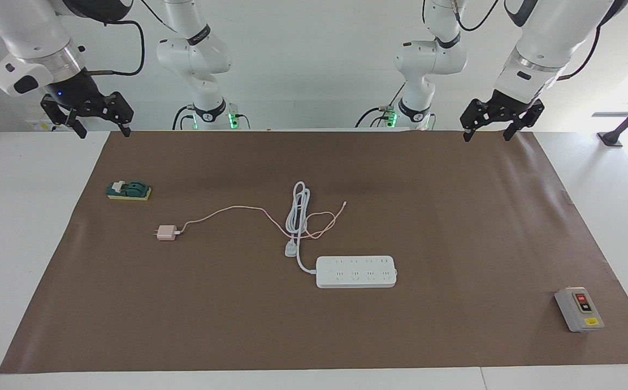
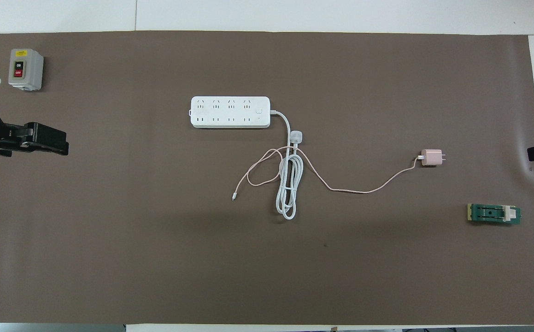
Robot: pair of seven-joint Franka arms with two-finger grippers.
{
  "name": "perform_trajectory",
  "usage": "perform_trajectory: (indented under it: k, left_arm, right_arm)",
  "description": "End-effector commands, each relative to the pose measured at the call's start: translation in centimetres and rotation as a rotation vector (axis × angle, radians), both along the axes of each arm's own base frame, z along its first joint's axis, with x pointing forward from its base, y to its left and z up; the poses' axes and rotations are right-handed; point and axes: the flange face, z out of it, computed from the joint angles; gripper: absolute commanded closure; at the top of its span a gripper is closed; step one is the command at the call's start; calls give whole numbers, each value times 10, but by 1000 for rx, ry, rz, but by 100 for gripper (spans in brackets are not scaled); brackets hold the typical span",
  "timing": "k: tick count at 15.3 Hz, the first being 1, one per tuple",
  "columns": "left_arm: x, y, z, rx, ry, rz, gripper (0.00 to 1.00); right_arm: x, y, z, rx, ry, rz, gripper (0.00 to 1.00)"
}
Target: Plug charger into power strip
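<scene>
- Brown mat (image 1: 454,244): covers most of the white table (image 1: 21,244) and carries every item listed below.
- Task status: not started. No plugging step is done; grasping the charger, carrying it over, aligning the prongs and seating them in a socket all remain.
- Left gripper (image 1: 485,133): raised over the middle of the mat's end on the left arm's side, fingers apart, holding nothing. The arm waits.
- Right gripper (image 1: 102,129): raised by the middle of the mat's end on the right arm's side, fingers apart, holding nothing. The arm waits.
- Power strip (image 1: 356,271): lies flat near the mat centre, sockets facing up and all vacant.
- White cord (image 1: 298,208): runs from the strip's end, coiled in a long loop nearer to the robots, ending in a white three-pin plug (image 1: 290,249) just beside the strip.
- Charger (image 1: 166,233): lies on the mat toward the right arm's end, well apart from the strip, prongs pointing away from it.
- Pink cable (image 1: 227,211): trails from the charger and loops across the white cord. Judged risk: it may drag the coil when the charger is lifted.
- Grey switch box (image 1: 579,309): farthest from the robots, left arm's end; clear of the route.
- Green block (image 1: 128,190): near the right arm's end, nearer to the robots than the charger; clear of the route.
</scene>
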Motion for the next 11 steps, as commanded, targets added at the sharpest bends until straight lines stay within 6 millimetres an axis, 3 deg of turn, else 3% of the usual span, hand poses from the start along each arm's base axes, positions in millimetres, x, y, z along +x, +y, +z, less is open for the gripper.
perform_trajectory:
  k: [1,11]
  left_arm:
    - [-1,3,5,15,-10,-12,0]
    - [8,9,-3,15,-10,2,0]
  right_arm:
    - [-9,-1,1,-15,8,-22,0]
    - [-13,-1,-3,-10,49,-20,0]
